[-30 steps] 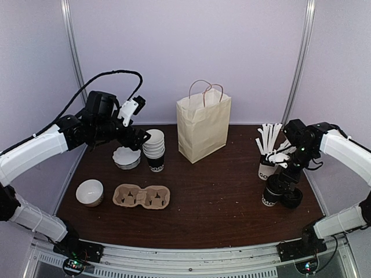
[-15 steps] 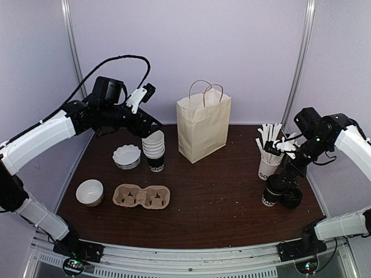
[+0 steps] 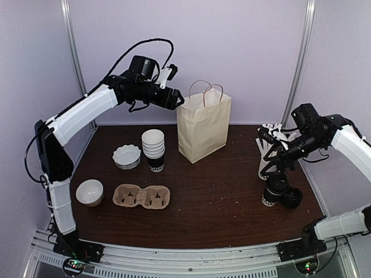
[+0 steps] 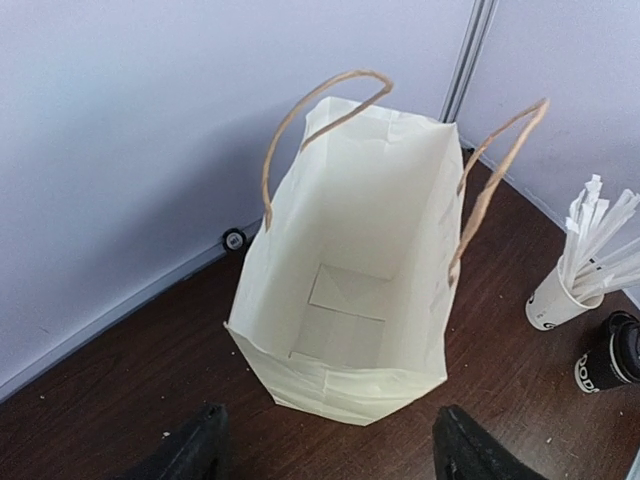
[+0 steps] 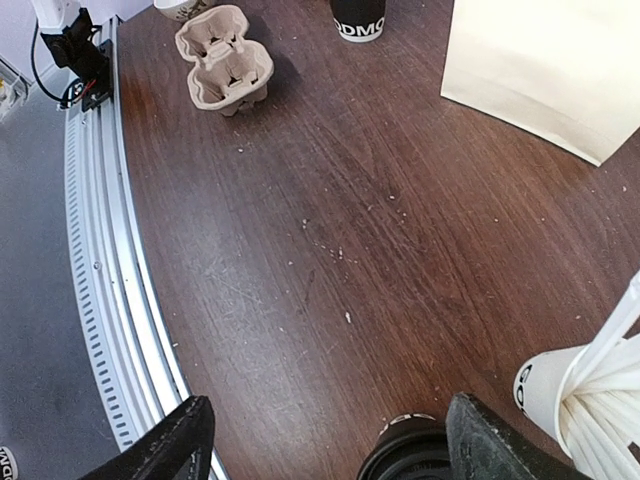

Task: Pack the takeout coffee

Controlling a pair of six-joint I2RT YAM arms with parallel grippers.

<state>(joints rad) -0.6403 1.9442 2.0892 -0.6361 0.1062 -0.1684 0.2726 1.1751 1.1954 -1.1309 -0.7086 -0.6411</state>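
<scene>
At the back, left of centre, hanging the left gripper (image 3: 179,99) just beside and above the open top of the paper bag (image 3: 203,130), fingers spread apart and clasping nothing. Further right, near the right edge of the table (image 3: 220,197), standing the takeout coffee (image 3: 271,194) upright with its lid on, just in front of the white cup of sticks (image 4: 552,305). Over it, poising the right gripper (image 3: 278,162), fingers spread wide above the lid and not touching it.
</scene>
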